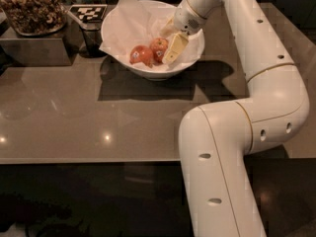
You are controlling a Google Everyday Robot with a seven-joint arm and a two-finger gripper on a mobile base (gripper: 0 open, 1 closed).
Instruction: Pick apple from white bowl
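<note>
White arm [261,83] bent, reaching into white bowl [114,47]; end effector [169,43] beside apple [158,45].

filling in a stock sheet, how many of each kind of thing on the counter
white bowl: 1
apples: 2, left apple and right apple, in the white bowl
paper sheet: 1
snack tray: 1
checkered card: 1
total: 6
gripper is in the white bowl beside the right apple

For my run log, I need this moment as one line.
phase: grasp approach | hand: in white bowl, right of apple | apple: resting in bowl | other apple: left of it
</note>
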